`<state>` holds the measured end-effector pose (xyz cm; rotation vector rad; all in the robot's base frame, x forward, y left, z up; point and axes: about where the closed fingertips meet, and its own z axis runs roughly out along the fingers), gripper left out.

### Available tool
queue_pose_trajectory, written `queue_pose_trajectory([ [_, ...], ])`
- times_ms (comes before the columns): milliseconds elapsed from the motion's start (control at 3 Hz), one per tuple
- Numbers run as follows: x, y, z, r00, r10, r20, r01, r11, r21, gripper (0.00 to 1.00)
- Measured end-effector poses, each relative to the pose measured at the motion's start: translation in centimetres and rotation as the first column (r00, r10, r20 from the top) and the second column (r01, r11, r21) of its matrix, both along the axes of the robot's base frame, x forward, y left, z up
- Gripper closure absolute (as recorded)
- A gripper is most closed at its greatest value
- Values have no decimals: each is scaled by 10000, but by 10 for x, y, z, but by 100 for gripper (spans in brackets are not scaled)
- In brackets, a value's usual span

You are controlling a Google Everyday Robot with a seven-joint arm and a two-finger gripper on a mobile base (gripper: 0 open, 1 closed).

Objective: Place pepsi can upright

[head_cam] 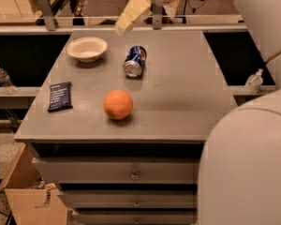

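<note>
The pepsi can [135, 61] is dark blue with a silver end. It lies on its side on the grey table [178, 93], its silver top facing the front. My gripper [123, 26] is cream-coloured and hangs in the air above the table's back edge. It is behind and slightly left of the can, apart from it and holding nothing that I can see.
A white bowl [86, 48] sits left of the can. An orange [118, 104] lies in front of the can, and a dark blue packet [60, 96] lies near the left edge. Water bottles stand on side ledges at left [2, 78] and right [254, 82]. My own body [246, 168] fills the lower right.
</note>
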<state>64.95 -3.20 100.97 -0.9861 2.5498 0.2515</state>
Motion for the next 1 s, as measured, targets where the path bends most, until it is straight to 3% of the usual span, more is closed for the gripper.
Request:
queue_pose_trajectory([
  [333, 21, 39, -28, 9895, -1014, -1033, 1046, 9942, 264, 0],
  [667, 37, 50, -57, 9504, -2255, -2143, 2443, 9675, 652, 0],
  [1000, 48, 50, -77, 8992, -3071, -3116, 3571, 9266, 1175, 0],
])
